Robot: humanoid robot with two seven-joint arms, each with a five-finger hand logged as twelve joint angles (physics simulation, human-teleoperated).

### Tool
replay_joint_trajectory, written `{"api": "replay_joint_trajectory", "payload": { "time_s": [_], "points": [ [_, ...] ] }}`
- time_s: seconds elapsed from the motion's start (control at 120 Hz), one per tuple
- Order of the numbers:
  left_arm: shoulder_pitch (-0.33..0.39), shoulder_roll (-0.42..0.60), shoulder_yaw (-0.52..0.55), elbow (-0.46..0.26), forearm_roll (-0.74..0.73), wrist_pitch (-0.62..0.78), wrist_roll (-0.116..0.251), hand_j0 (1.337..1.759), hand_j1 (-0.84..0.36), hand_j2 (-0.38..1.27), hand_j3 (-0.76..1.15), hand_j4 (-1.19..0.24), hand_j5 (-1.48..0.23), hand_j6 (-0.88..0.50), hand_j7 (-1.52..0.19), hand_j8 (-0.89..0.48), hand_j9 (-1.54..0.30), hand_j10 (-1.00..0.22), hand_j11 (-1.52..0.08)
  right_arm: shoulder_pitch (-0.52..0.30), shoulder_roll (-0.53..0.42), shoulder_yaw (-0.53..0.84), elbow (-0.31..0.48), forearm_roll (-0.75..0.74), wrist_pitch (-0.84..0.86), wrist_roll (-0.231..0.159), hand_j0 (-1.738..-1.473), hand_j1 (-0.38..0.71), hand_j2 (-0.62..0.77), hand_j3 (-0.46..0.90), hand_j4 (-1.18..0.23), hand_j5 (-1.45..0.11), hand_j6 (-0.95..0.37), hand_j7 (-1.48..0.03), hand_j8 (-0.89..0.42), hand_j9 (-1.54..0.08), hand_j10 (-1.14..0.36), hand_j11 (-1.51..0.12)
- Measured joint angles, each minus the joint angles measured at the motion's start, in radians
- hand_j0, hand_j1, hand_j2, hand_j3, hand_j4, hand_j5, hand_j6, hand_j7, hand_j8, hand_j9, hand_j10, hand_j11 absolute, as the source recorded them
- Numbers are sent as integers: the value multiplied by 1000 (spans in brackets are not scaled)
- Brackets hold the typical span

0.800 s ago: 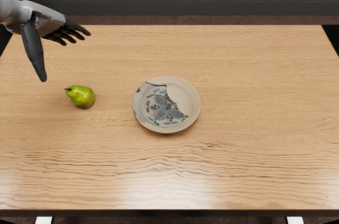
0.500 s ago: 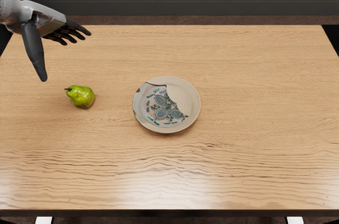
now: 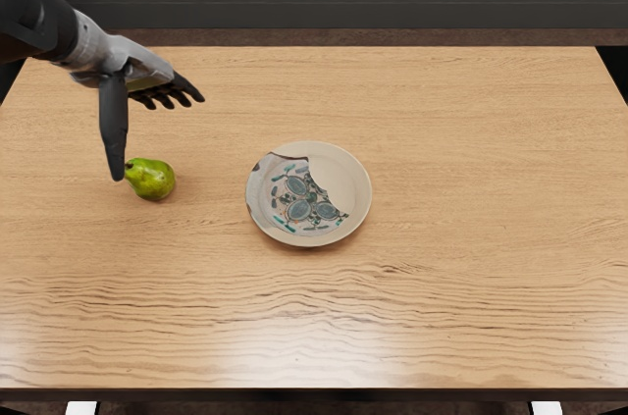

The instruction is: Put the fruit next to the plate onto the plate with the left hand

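1. Table (image 3: 471, 317): light wood with strong grain. It fills most of the head view, with a dark wall behind its far edge.
2. My left arm (image 3: 39, 23): it enters at the top-left corner, dark upper section first, then a grey forearm. It slants down and right over the table's far-left corner.
3. Plate (image 3: 355, 172): round and cream, flat on the table near the middle. It has a blue-green pattern on its left half and a dark patch at its upper-left rim. Nothing lies on it.
4. My left hand (image 3: 132, 70): it hangs above the table's left side, back of the palm up, set behind the fruit and well left of the plate.
   - The four dark fingers (image 3: 175, 93) are stretched out nearly straight, side by side, pointing right and slightly toward the camera.
   - The hand is open wide, loose, and grips nothing.
5. My thumb (image 3: 114, 130): long and dark, it points almost straight down from the palm, away from the other fingers. Its tip overlaps the left end of the pear in this view. I can't tell if it touches the pear or hangs just above it.
6. Pear (image 3: 154, 180): small and green, lying on its side on the bare table with its narrow end to the left. It sits left of the plate with a clear gap between them, and is not on the plate.
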Motion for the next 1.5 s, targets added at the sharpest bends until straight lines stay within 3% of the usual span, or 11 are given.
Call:
{"api": "replay_joint_trajectory", "payload": {
  "time_s": [0.05, 0.108, 0.275, 0.425, 0.525, 1.008, 1.183, 1.5],
  "points": [
    [0, 0, 2, -51, -47, 138, 62, 1658, 312, 6, 0, -31, -40, -31, -40, -31, -40, -31, -40, 0, 0, 0, 0, 0, 0, 0, -1658, -349, 0, 0, 0, 0, 0, 0, 0, 0, 0, 0],
    [2, -3, 0, -105, -80, 290, 106, 1658, 313, 6, 0, -30, -39, -30, -39, -30, -39, -30, -39, 0, 0, 0, 0, 0, 0, 0, -1658, -349, 0, 0, 0, 0, 0, 0, 0, 0, 0, 0],
    [-1, -92, -18, -250, -114, 569, 153, 1658, 315, 6, 0, -29, -37, -29, -37, -29, -37, -28, -37, 0, 0, 0, 0, 0, 0, 0, -1658, -349, 0, 0, 0, 0, 0, 0, 0, 0, 0, 0],
    [24, -150, -27, -334, -74, 673, 250, 1658, 316, 5, 0, -28, -36, -28, -36, -28, -36, -28, -36, 0, 0, 0, 0, 0, 0, 0, -1658, -349, 0, 0, 0, 0, 0, 0, 0, 0, 0, 0],
    [45, -152, -38, -357, -53, 693, 282, 1658, 316, 6, 0, -28, -36, -28, -36, -28, -36, -28, -36, 0, 0, 0, 0, 0, 0, 0, -1658, -349, 0, 0, 0, 0, 0, 0, 0, 0, 0, 0],
    [189, -160, -100, -343, -59, 1008, 293, 1658, 309, 7, 0, -34, -44, -34, -44, -34, -44, -34, -44, 0, 0, 0, 0, 0, 0, 0, -1658, -349, 0, 0, 0, 0, 0, 0, 0, 0, 0, 0],
    [212, -104, -91, -324, -55, 1036, 287, 1658, 308, 7, 0, -34, -44, -34, -44, -34, -44, -34, -44, 0, 0, 0, 0, 0, 0, 0, -1658, -349, 0, 0, 0, 0, 0, 0, 0, 0, 0, 0],
    [338, -107, -148, -246, -37, 1035, 282, 1658, 308, 7, 0, -35, -45, -35, -45, -35, -45, -35, -45, 0, 0, 0, 0, 0, 0, 0, -1658, -349, 0, 0, 0, 0, 0, 0, 0, 0, 0, 0]
  ]
}}
